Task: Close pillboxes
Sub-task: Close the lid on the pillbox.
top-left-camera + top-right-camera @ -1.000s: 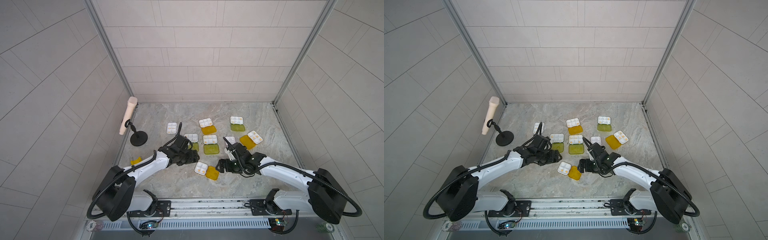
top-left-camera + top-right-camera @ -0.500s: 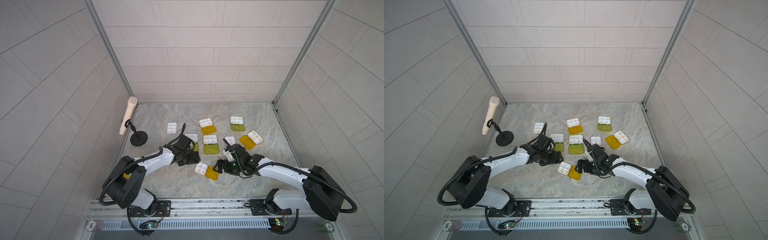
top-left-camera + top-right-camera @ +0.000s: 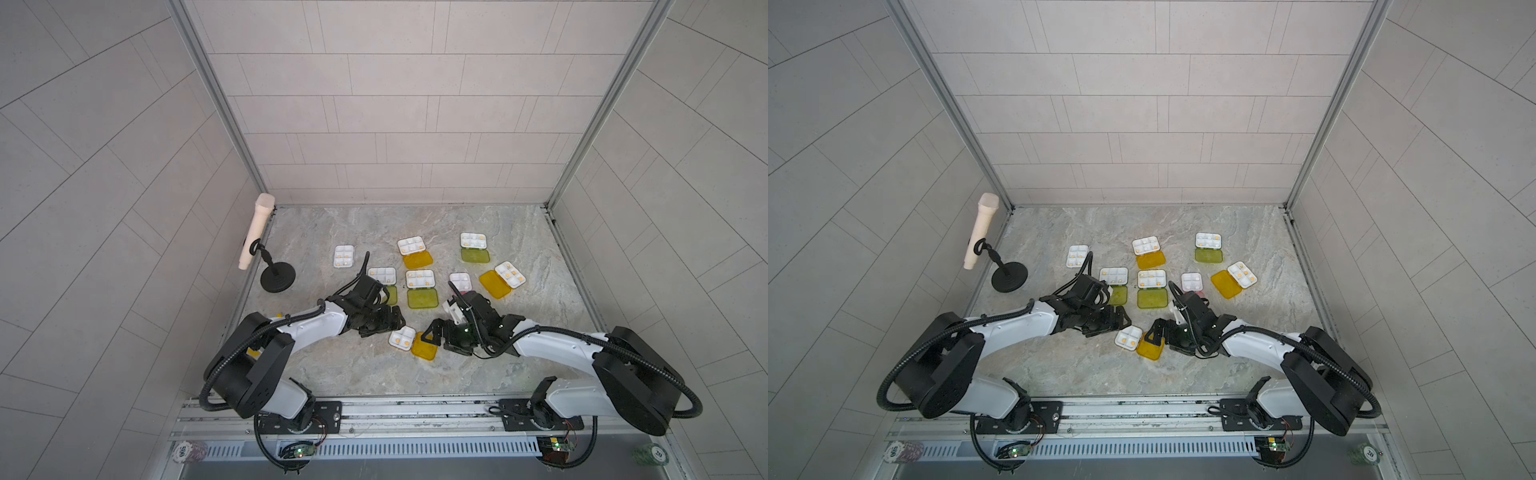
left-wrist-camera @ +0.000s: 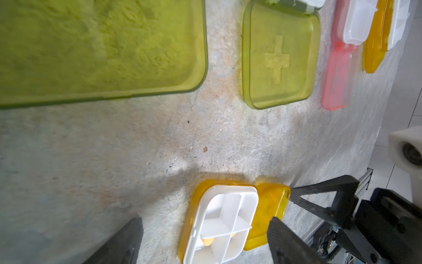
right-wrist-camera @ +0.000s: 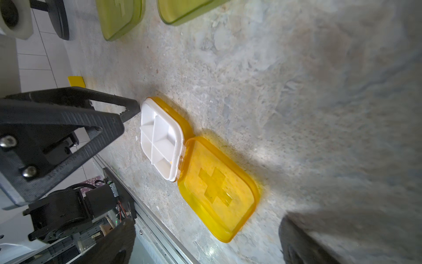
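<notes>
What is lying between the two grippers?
An open orange pillbox, lid folded flat, lies between the left gripper and the right gripper; both top views show it.

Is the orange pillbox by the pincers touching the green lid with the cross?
Apart. The left wrist view shows bare table between the orange pillbox and the green lid.

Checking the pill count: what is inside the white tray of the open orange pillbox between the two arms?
Small orange pills lie in at least two compartments of the tray; others look empty. Divider walls hide some floors.
</notes>
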{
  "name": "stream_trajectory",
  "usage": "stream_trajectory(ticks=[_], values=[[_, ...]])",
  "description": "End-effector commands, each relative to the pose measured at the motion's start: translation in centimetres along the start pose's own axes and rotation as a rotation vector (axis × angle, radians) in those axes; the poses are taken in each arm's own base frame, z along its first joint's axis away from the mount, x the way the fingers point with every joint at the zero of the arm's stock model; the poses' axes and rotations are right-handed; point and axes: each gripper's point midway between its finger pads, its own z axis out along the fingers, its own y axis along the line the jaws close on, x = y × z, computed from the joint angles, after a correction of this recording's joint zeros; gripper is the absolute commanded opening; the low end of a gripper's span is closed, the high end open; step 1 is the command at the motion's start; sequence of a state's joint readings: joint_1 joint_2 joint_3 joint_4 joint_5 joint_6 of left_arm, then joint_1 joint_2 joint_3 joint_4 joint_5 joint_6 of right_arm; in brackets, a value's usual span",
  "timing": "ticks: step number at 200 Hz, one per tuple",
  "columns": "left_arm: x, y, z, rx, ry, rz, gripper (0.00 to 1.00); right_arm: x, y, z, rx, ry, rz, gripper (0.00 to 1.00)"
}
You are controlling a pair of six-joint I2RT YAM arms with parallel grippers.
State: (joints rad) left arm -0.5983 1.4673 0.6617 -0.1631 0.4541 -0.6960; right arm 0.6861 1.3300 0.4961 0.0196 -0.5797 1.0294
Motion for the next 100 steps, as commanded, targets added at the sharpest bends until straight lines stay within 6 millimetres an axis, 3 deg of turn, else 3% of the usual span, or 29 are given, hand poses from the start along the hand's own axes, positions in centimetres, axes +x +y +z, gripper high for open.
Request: stream_trajectory(ticks=[1,100], values=[[1.0,0.1,0.1,0.013,0.020,-0.017,0.90,0.3,-0.6,0.4,0.000,0.007,0.055,1.00],[2.4,-0.1,0.4,0.051,0.023,-0.046,0.90,0.0,-0.2,0.9,-0.053,-0.010,0.105,1.00]])
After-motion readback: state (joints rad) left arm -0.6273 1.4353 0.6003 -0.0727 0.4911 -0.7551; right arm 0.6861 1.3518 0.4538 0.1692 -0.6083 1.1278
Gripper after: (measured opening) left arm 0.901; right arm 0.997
